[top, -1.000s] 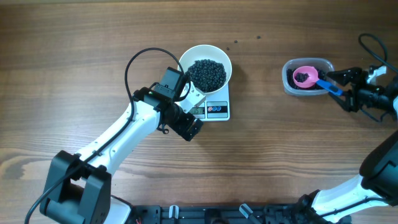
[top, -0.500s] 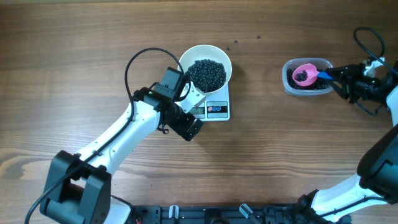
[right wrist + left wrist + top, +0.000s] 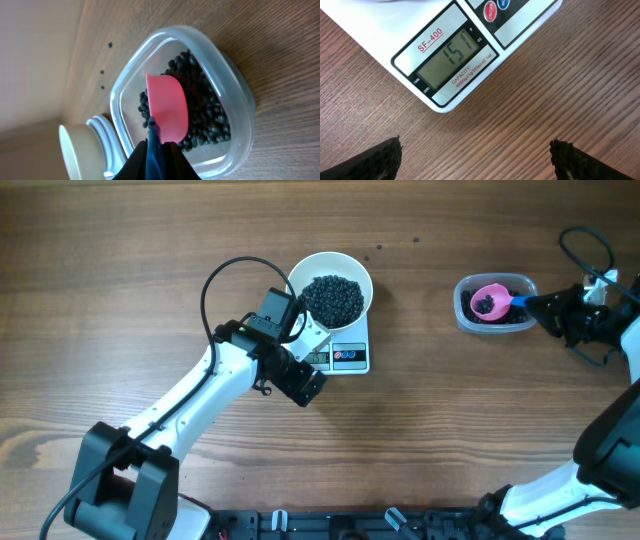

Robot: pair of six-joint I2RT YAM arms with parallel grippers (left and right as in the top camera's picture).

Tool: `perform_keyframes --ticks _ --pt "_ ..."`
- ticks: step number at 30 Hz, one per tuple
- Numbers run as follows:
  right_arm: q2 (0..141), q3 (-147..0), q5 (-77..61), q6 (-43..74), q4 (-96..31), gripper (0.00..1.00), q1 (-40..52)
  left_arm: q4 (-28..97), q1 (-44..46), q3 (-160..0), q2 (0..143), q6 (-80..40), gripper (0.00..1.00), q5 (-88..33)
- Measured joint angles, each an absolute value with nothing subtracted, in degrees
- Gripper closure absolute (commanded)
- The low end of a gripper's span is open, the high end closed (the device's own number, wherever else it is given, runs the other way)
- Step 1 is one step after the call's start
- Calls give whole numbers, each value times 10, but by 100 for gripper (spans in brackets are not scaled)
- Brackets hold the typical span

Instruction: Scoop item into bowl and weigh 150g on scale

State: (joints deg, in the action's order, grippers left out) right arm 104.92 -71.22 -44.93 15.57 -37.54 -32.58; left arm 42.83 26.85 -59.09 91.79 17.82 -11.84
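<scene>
The white bowl [image 3: 331,272] holds a heap of small black beans [image 3: 333,298] and stands on the white scale [image 3: 347,358]. In the left wrist view the scale's display [image 3: 451,56] reads 151. My left gripper [image 3: 475,150] hovers open over bare wood just in front of the scale, with nothing between its fingers. At the far right, a clear tub [image 3: 464,315] holds more beans [image 3: 207,112] and a pink scoop [image 3: 489,302] [image 3: 167,107]. My right gripper [image 3: 545,304] [image 3: 156,150] is shut on the scoop's blue handle [image 3: 152,134].
A few stray beans [image 3: 380,248] lie on the wood behind the bowl. The left arm's cable [image 3: 215,280] loops left of the bowl. The bowl on the scale [image 3: 75,150] shows beyond the tub in the right wrist view.
My right gripper has closed on the scoop's blue handle and shifted slightly toward the back, swinging the handle with it. The left arm, bowl and scale have not moved.
</scene>
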Motion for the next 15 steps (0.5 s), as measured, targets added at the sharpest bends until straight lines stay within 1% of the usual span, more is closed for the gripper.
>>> perform_keyframes --ticks 10,13,15 --pt "947 -727 -362 60 -385 95 -282 428 269 -591 918 178 0 -118" --pt "918 -734 -319 20 -387 95 -246 428 269 -591 918 178 0 -118" --pt "903 -735 -257 -27 -391 95 -207 429 269 -591 918 178 0 -118"
